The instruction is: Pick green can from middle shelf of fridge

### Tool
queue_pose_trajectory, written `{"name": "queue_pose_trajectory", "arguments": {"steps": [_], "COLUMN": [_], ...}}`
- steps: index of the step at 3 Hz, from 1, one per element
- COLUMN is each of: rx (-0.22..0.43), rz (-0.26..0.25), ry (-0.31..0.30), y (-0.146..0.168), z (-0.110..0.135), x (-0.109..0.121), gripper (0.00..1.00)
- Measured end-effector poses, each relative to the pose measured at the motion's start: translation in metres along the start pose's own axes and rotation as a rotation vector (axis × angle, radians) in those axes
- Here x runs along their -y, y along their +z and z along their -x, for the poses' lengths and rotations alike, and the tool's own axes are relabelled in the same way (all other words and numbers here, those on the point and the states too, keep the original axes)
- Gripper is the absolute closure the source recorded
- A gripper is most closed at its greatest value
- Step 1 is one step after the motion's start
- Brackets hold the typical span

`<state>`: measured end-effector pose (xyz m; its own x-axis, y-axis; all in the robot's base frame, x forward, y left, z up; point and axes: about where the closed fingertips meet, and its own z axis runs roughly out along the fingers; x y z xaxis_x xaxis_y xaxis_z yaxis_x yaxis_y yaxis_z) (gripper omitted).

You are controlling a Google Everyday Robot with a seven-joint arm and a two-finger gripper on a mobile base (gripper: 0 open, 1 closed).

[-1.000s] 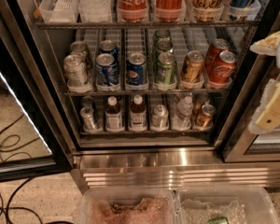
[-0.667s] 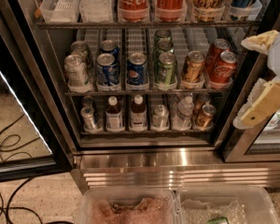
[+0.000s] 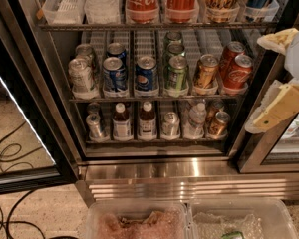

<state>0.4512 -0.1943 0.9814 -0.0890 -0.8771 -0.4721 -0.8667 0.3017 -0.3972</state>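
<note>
The green can (image 3: 176,74) stands at the front of its lane on the middle shelf (image 3: 149,98) of the open fridge (image 3: 189,176). Two more green cans (image 3: 174,52) stand in line behind it. A blue Pepsi can (image 3: 146,74) is on its left and a gold-orange can (image 3: 206,72) on its right. My gripper (image 3: 261,81) is at the right edge, in front of the fridge's right frame, to the right of the green can. Its two cream fingers (image 3: 281,106) stand wide apart, one above the other, with nothing between them.
Red Coca-Cola cans (image 3: 236,71) stand right of the gold can, silver cans (image 3: 81,76) at far left. Coke and other cans stand on the upper shelf, small bottles and cans (image 3: 147,121) on the lower. The glass door (image 3: 20,133) stands open at left. Clear bins (image 3: 134,223) sit below.
My gripper has moved a little left and up, further into view. The cans and shelves have not moved.
</note>
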Motion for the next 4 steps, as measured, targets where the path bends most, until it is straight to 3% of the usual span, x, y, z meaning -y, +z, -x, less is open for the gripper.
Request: {"name": "queue_pose_trajectory", "arguments": {"steps": [2,3,4], "rx": [0.126,0.141,0.149], "rz": [-0.025,-0.006,-0.006], "ry": [0.037,0.075,0.070], "y": [0.031,0.076,0.075], "z": [0.017,0.025,0.027], "x": [0.008,0.022,0.021], "gripper": [0.00,0.00,0.00]}}
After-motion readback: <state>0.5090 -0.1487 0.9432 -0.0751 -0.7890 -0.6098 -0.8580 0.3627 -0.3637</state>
